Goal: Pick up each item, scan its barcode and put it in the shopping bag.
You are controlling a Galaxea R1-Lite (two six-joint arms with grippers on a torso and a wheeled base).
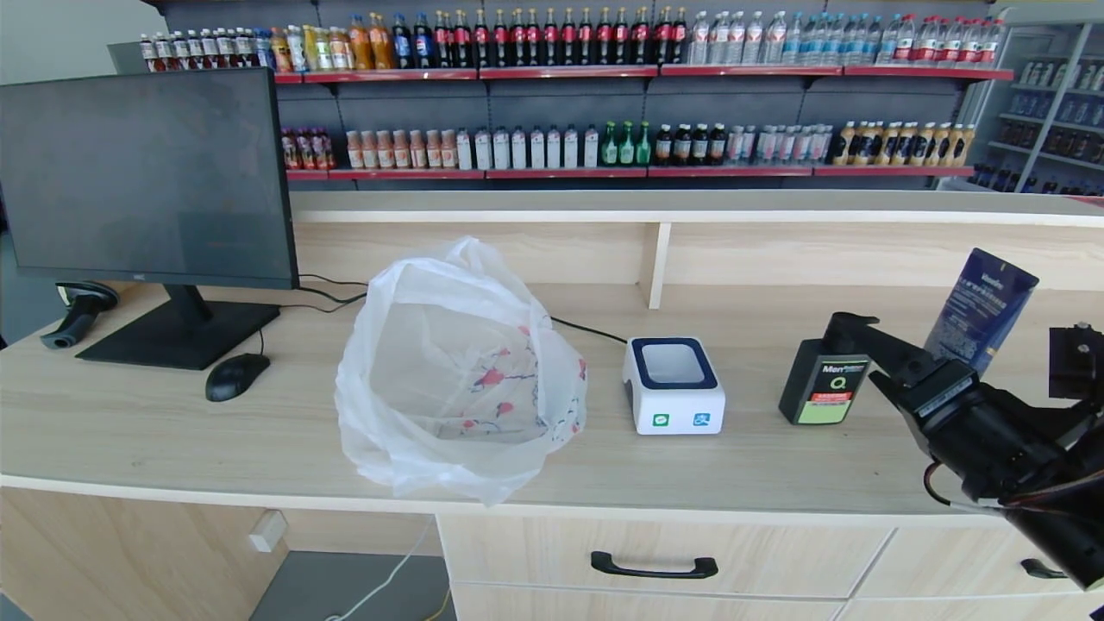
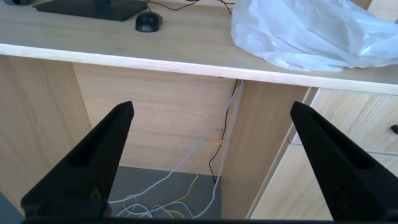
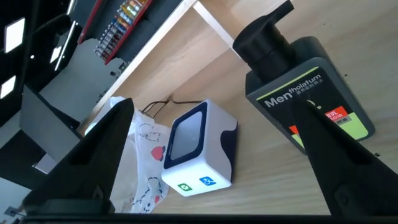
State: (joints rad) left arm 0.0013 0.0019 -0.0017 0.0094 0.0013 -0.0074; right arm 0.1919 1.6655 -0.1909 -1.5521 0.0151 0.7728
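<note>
Left hand [image 2: 212, 107] is open in front of the worktop's [image 1: 172, 431] near edge. The shopping bag [image 1: 457, 371] is gaping left of the scanner [image 1: 673, 384], ready for loading. The open right hand [image 3: 214, 109] is facing the upright pump bottle [image 1: 824, 384] at right.

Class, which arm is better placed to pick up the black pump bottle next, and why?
Right: the open right gripper is beside the black pump bottle on the counter; the left gripper is out in front of its edge.
</note>
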